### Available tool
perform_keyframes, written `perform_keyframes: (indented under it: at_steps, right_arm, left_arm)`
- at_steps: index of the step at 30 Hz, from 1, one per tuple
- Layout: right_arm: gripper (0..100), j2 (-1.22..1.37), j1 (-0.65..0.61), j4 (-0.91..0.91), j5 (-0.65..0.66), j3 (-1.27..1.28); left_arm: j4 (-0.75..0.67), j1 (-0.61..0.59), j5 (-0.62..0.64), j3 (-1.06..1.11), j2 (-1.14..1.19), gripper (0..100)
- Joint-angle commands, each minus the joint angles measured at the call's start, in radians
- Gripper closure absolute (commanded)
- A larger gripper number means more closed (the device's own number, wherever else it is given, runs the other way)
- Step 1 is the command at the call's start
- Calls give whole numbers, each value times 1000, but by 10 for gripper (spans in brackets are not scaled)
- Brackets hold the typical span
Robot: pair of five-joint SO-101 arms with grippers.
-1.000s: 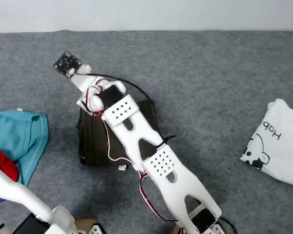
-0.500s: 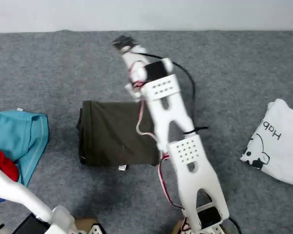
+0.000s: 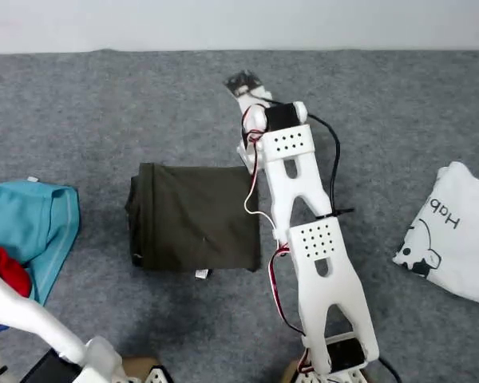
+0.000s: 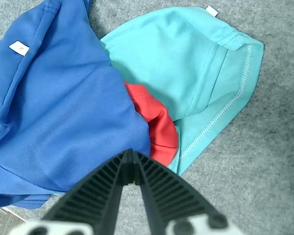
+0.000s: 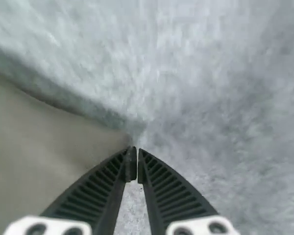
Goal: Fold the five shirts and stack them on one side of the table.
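Bright, even diffuse light thruout; faint shadow by dark shirt (image 3: 195,215).

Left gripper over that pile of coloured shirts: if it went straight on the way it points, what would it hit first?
Probably the blue shirt, near its edge beside the red shirt; how far the left gripper hangs above is unclear.

Rough grey felt-like tabletop (image 3: 399,104). The left gripper (image 4: 133,157) is ribbed matt black plastic; just ahead of it lie a blue shirt (image 4: 54,112) of fine mesh knit and a teal shirt (image 4: 186,63), smooth cloth with a stitched hem
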Motion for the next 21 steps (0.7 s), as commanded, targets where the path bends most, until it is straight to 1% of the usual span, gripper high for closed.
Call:
perform_keyframes:
  at_steps: [1, 6, 10, 16, 19, 21]
  right_arm:
    - [988, -117, -35, 42, 6, -41]
    - [988, -260, -122, 45, 5, 83]
    - [988, -392, -194, 45, -2, 247]
    - [988, -579, -294, 42, -103, 620]
    - [988, -604, -366, 41, -115, 770]
    - [988, -596, -423, 39, -149, 818]
  left_arm:
    - [6, 0, 2, -27, -32, 993]
    - [6, 0, 2, -27, -32, 993]
    - [6, 0, 2, -27, -32, 993]
    - [6, 0, 2, -27, -32, 993]
    - [6, 0, 3, -27, -32, 993]
    - [6, 0, 3, -27, -32, 993]
